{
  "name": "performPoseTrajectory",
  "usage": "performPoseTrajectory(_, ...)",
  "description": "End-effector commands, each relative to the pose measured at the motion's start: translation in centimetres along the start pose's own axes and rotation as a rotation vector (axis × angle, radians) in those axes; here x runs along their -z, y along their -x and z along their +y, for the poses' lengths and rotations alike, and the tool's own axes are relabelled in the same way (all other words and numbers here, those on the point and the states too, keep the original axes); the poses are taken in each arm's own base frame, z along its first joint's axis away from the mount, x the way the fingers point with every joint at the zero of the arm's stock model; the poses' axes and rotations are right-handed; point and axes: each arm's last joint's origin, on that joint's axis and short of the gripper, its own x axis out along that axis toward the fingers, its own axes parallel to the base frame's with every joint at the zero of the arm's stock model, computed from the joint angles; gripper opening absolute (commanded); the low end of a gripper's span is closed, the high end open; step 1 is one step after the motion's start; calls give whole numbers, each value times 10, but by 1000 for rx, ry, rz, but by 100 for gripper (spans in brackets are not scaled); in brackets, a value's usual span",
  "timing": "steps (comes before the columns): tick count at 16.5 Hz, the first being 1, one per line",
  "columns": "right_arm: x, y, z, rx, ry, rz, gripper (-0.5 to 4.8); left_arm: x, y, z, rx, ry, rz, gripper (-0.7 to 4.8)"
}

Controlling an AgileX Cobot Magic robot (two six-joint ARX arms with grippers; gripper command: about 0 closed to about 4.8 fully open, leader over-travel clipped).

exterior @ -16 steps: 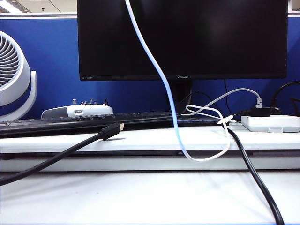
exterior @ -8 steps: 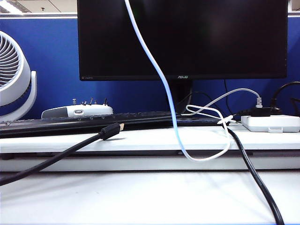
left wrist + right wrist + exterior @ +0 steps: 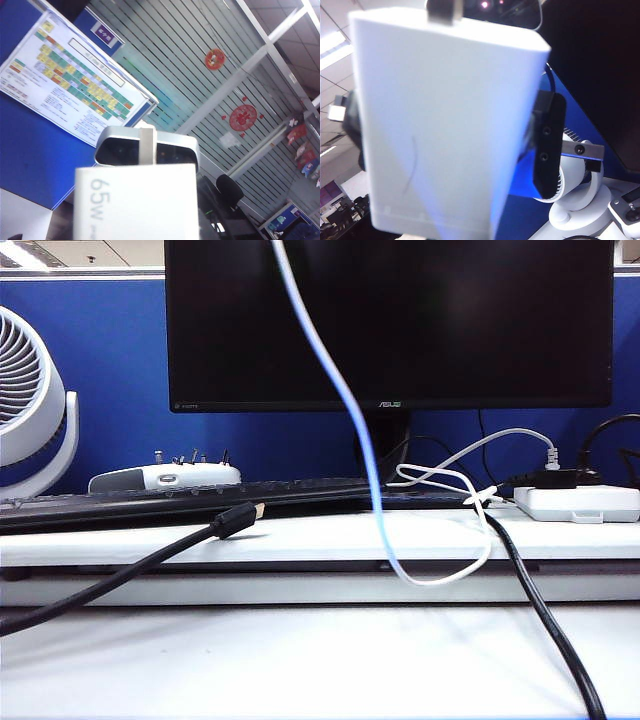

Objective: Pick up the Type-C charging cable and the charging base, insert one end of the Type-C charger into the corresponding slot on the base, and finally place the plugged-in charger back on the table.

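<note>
Swinging a touch to the right in its upper stretch since a second ago, the one long, thin, glossy white Type-C charging cable (image 3: 352, 412) hangs from beyond the top of the exterior view. It runs down in front of the single black monitor (image 3: 480, 330) marked "ASUS", loops over the raised ledge of the wide white counter (image 3: 300, 660) and climbs toward the one flat white power strip (image 3: 578, 503).

Nothing else has shifted: one thick black cable with a gold-tipped plug (image 3: 236, 519), one dark keyboard (image 3: 200, 498) and one white fan (image 3: 25, 400).

Neither arm shows in the exterior view. The one small white rectangular plastic charging base (image 3: 135, 200), printed "65W", is held up off the counter and shows large in both wrist views. In the right wrist view two black fingers (image 3: 547, 145) flank it, so the left pincer (image 3: 450, 135) clamps the block with its jaws wide. The right pincer is closed narrow, but no view shows it or what it pinches.

Behind the block, the left wrist view shows one coloured wall chart (image 3: 75, 80) and two red paper ornaments (image 3: 243, 118).
</note>
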Motion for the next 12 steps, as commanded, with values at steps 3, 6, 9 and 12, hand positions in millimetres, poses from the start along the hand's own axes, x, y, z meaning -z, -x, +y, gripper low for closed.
performPoseTrajectory(3, -7, 2, 11, -36, 30, -39, -1, -2, 2, -3, 4, -18, 2, 16)
performPoseTrajectory(6, -8, 3, 15, -40, 42, -47, -1, -1, 2, -3, 8, -37, 8, 0)
performPoseTrajectory(9, -11, 3, 18, -49, 13, -48, -1, -1, 2, -3, 11, -91, 11, -6)
performPoseTrajectory(12, -14, 2, 22, -60, 25, -54, -1, -1, 2, -3, 11, -109, 11, -6)
